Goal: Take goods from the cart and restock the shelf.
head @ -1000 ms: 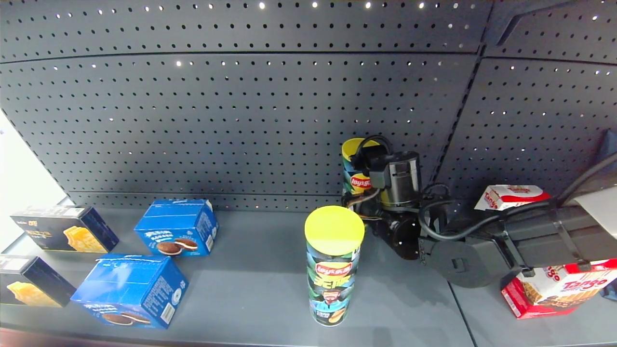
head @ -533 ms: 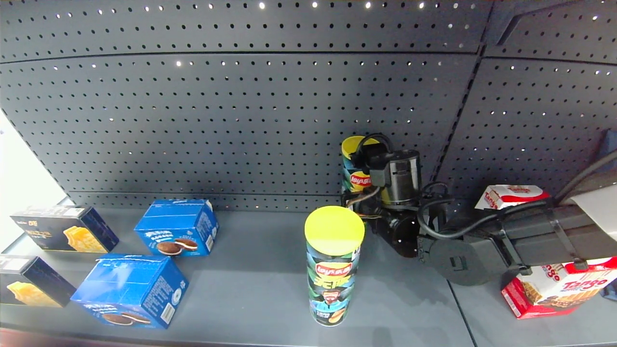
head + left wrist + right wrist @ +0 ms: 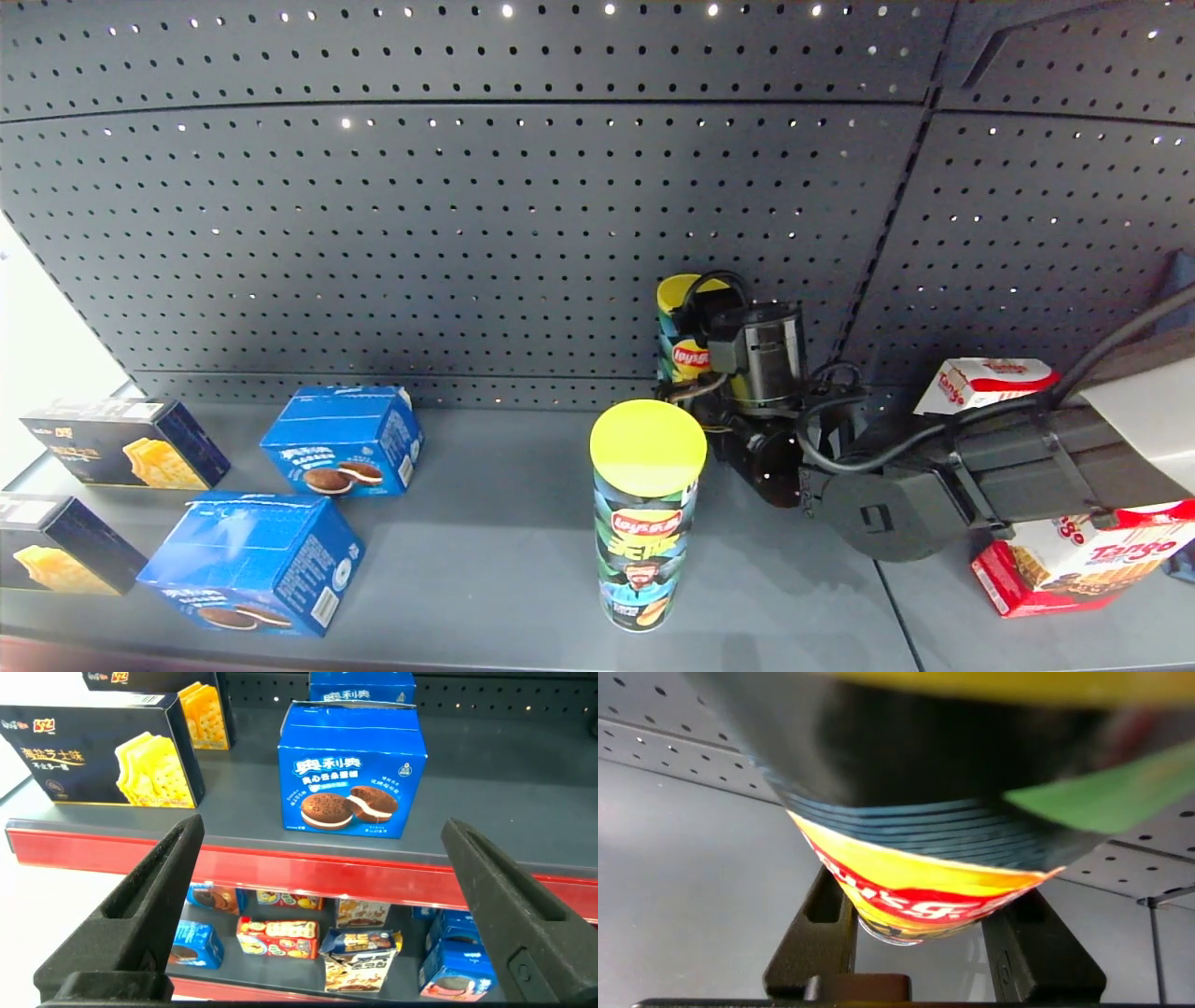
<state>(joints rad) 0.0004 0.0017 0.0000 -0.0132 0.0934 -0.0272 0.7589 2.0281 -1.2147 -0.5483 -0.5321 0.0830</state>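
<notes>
Can (image 3: 674,327): chip tube at far side of shelf (image 3: 485,560), close to pegboard (image 3: 467,233), roughly upright. Arm hides the base, so cannot tell if it sits on the shelf.
Right hand (image 3: 920,924): opening around the can, low on the body, one finger each side, and the grip is loosening.
Left hand (image 3: 322,829): fingers spread wide, holding nothing. It sits low in front of the shelf's near edge, facing blue boxes (image 3: 353,765).
Near can (image 3: 646,518): same kind of tube, upright, nearer than the far one and slightly left, apart from it.
Handling: likely light. Wall is thin stiff card with a glossy wrap, so a bit slippery. Round body can twist between flat fingers. Tall and narrow, so it tips easily. Contents are brittle, so squeeze gently.
Hold point: across the body, mid to low. Avoid the lid (image 3: 648,446), which would probably pop off.
Materials: both cans are cylinders with printed sleeves and flat yellow plastic lids. Shelf is smooth grey metal. Pegboard is perforated dark sheet.
Other goods: blue boxes left, black boxes (image 3: 126,443) farther left, red boxes (image 3: 1083,560) right. All are printed card with sharp edges.
Risk: can may topple if let go while tilted. Arm passes close to the near can and could knock it.
</notes>
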